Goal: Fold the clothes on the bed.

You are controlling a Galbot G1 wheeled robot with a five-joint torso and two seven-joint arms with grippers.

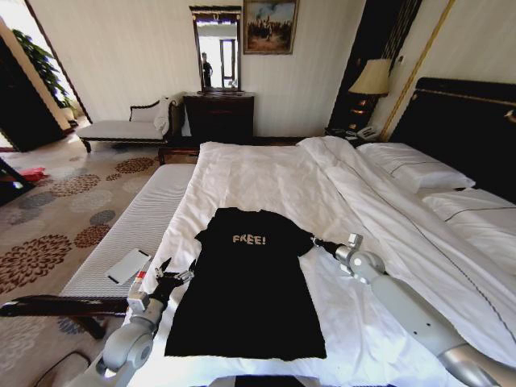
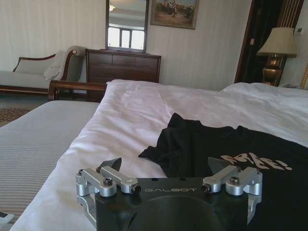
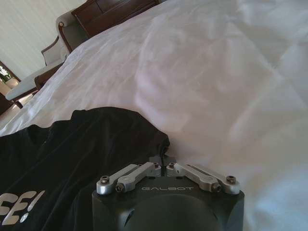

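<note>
The black T-shirt [image 1: 246,282] with white "FREE!" lettering lies flat on the white bed [image 1: 266,173], collar toward the far side. My left gripper [image 1: 173,270] hovers open at the shirt's left edge. In the left wrist view its spread fingers [image 2: 110,166] flank the left sleeve [image 2: 168,144]. My right gripper [image 1: 317,242] is moving at the right sleeve's edge. In the right wrist view its fingertips [image 3: 162,161] are pressed together on the sleeve hem [image 3: 159,139]. The shirt [image 3: 72,154] lies unlifted.
A striped grey mattress strip [image 1: 121,234] runs along the bed's left side with a white flat device [image 1: 127,265] on it. A dark wooden rail [image 1: 56,305] is near my left arm. Pillows [image 1: 415,169] and headboard are at right; dresser [image 1: 218,117] and chaise [image 1: 121,129] stand beyond.
</note>
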